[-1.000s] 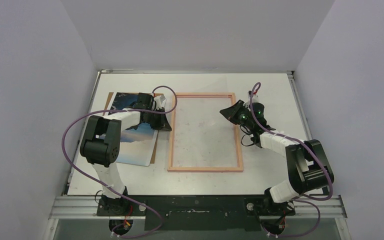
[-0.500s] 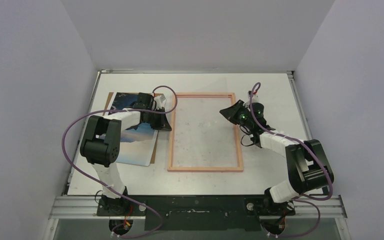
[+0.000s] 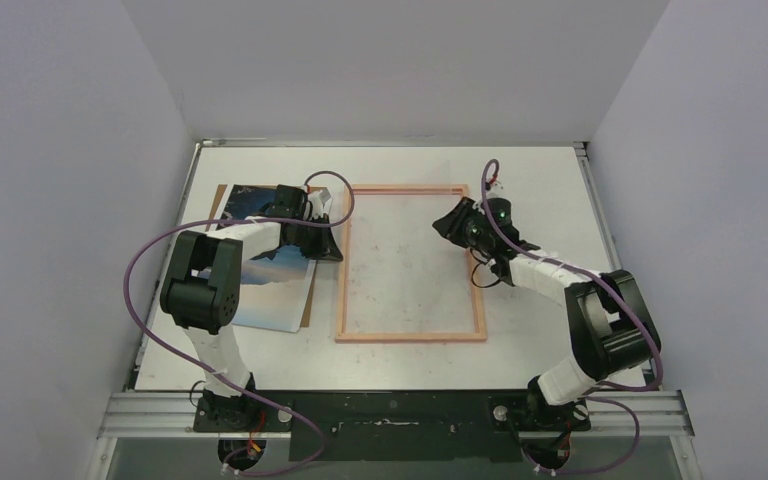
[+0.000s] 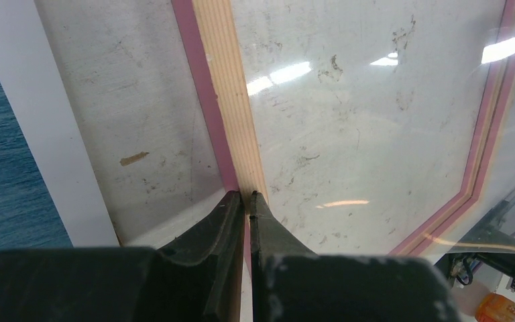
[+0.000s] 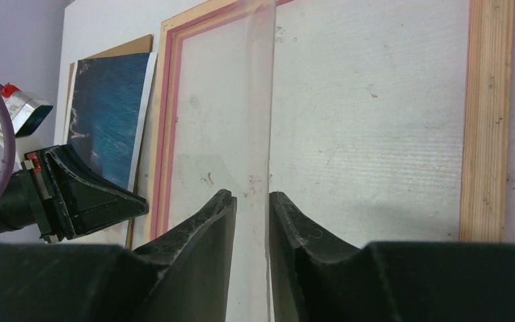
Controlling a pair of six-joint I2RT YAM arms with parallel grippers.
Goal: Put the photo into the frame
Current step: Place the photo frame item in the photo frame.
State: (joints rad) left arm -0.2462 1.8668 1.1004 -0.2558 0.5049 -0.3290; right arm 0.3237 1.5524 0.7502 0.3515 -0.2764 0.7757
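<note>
The frame (image 3: pixel 410 337) lies flat mid-table, pale wood back up, its pink edge showing in the left wrist view. My left gripper (image 3: pixel 335 243) is shut on its left rail (image 4: pixel 224 87), one finger on each side of it (image 4: pixel 247 196). A clear pane (image 5: pixel 221 121) rests over the frame opening, tilted. My right gripper (image 3: pixel 450 225) stands at the right rail (image 5: pixel 486 114). Its jaws are slightly apart, and the pane's edge runs through the gap (image 5: pixel 251 194). The photo (image 3: pixel 272 295), deep blue with pale clouds, lies left of the frame, also visible in both wrist views (image 4: pixel 0 181) (image 5: pixel 107 114).
A brown backing board (image 3: pixel 309 300) lies under the photo, its edge showing (image 5: pixel 127 48). The left arm (image 3: pixel 250 235) stretches across the photo. Side walls close in the table left and right. A metal rail (image 3: pixel 390 408) runs along the near edge.
My right gripper's jaws have parted from shut, and its wrist has shifted slightly to the left. The left gripper and the frame have not moved.
</note>
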